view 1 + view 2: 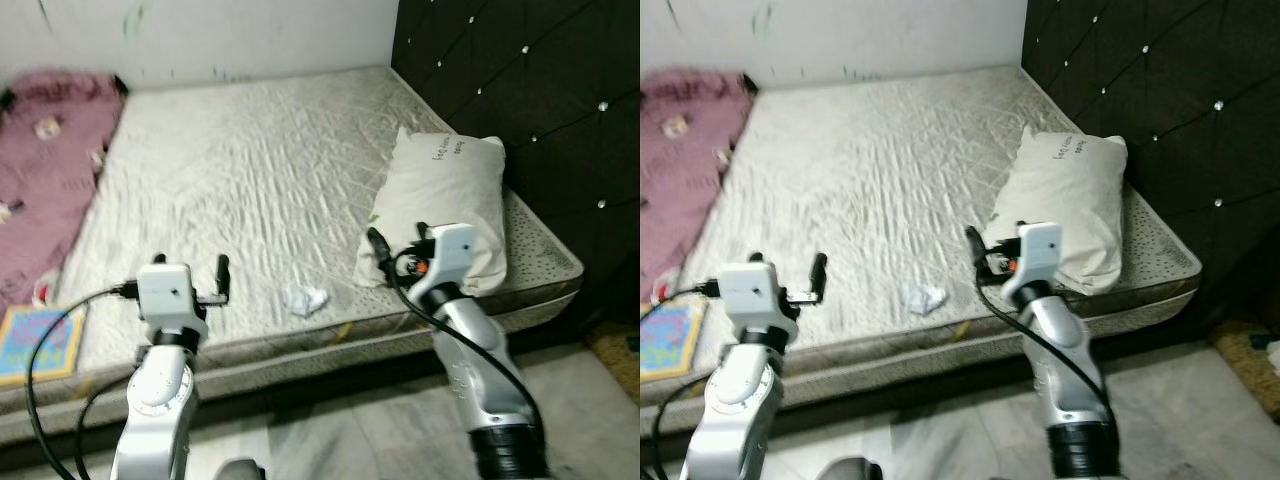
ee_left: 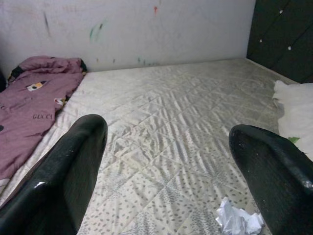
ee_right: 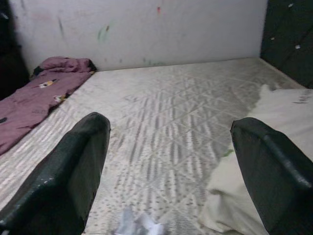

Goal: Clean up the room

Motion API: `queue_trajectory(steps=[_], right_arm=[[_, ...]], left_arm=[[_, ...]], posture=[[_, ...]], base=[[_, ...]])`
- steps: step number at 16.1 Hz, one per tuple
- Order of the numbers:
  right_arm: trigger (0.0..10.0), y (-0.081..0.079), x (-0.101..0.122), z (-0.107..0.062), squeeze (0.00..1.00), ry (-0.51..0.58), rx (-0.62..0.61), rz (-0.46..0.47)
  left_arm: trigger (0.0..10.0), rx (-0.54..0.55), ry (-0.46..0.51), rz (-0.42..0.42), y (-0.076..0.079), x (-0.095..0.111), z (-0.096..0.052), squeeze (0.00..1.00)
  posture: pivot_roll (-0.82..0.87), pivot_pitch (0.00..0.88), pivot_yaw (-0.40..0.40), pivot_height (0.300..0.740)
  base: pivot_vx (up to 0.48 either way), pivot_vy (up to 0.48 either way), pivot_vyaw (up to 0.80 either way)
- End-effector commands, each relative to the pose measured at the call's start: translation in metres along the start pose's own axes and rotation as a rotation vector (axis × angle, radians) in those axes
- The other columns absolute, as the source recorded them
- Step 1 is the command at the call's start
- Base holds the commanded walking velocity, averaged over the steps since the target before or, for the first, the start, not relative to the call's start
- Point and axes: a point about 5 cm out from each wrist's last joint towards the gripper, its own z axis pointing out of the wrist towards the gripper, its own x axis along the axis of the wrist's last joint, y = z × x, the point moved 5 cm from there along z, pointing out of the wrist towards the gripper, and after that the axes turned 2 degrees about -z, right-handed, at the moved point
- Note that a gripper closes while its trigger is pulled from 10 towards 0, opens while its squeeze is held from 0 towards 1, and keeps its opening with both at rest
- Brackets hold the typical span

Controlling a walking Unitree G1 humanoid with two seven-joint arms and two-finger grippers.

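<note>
A crumpled white paper [image 1: 306, 299] lies on the pale quilted mattress [image 1: 260, 170] near its front edge, between my two arms. My left gripper [image 1: 190, 268] hovers over the front edge, left of the paper, open and empty; in the left wrist view the paper [image 2: 237, 220] lies low beside one finger [image 2: 274, 171]. Right of the paper, my right gripper [image 1: 398, 238] is open and empty too, close to the near end of a white pillow [image 1: 445, 200]. The right wrist view has the paper [image 3: 137, 225] low between the fingers.
A purple blanket [image 1: 45, 170] with small printed figures on it covers the mattress's left side. A colourful book [image 1: 40, 340] lies at the front left corner. A black tufted headboard [image 1: 530, 90] stands on the right, a white wall [image 1: 200, 30] behind, grey floor [image 1: 350, 430] below.
</note>
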Motion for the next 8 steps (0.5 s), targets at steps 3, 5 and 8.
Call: queue_trajectory(steps=[3,5,8], right_arm=[[10.0,-0.0019,0.0033,0.0008,0.00,0.011,0.008,0.000],[10.0,-0.0014,0.0026,0.0004,0.00,0.013,0.010,-0.008],[10.0,-0.0029,0.0033,0.0006,0.00,0.017,0.015,-0.012]], left_arm=[[10.0,-0.010,0.016,0.002,-0.0007,0.0043,0.0014,0.00],[10.0,-0.017,0.017,0.000,0.0002,0.0043,0.0016,0.00],[10.0,-0.026,0.018,-0.003,0.0012,0.0045,0.0017,0.00]], posture=[[-0.04,0.000,-0.007,0.740],[-0.04,0.000,-0.007,0.740],[-0.04,0.000,-0.006,0.740]], base=[[0.182,0.000,0.00],[0.307,0.000,0.00],[0.335,0.000,0.51]])
